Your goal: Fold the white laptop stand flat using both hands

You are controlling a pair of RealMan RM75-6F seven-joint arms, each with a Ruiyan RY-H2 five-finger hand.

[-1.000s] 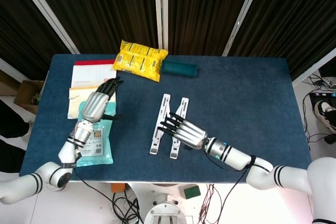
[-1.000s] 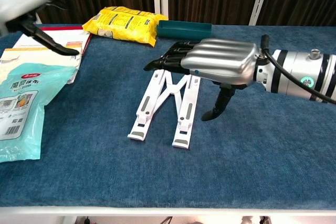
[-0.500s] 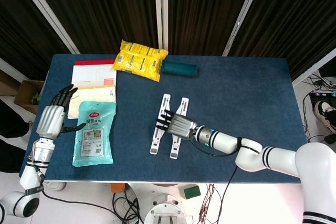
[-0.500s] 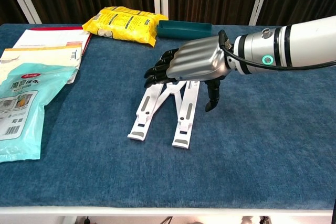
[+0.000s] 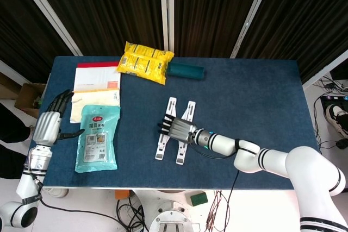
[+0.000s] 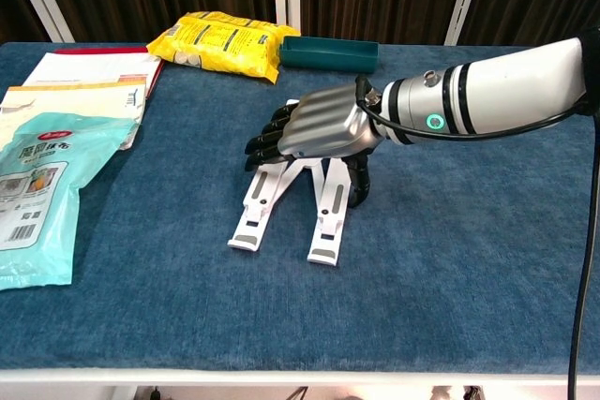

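White slatted laptop stand [image 6: 295, 196] lay on the blue felt worktop [image 6: 450, 269] near its middle, its two rails spread apart at the near feet and joined by crossed links further back. Directly over those links hovered the right hand [image 6: 314, 128], palm down, fingers extended and slightly fanned toward the left rail, thumb hanging beside the right rail (whether any fingertip actually touched the plastic could not be told); it held nothing. The left hand [image 5: 49, 126] hung off the worktop's left edge, fingers spread, also empty, well apart from the stand. By my judgement the step in hand was the approach, with no grip yet made. The next move would call for the right hand to close over both rails on its own, so the rails could be pressed together. To the left lay a teal pouch [image 6: 33, 199], and further back a yellow snack bag [image 6: 217, 41] and a dark green tray [image 6: 328, 51].
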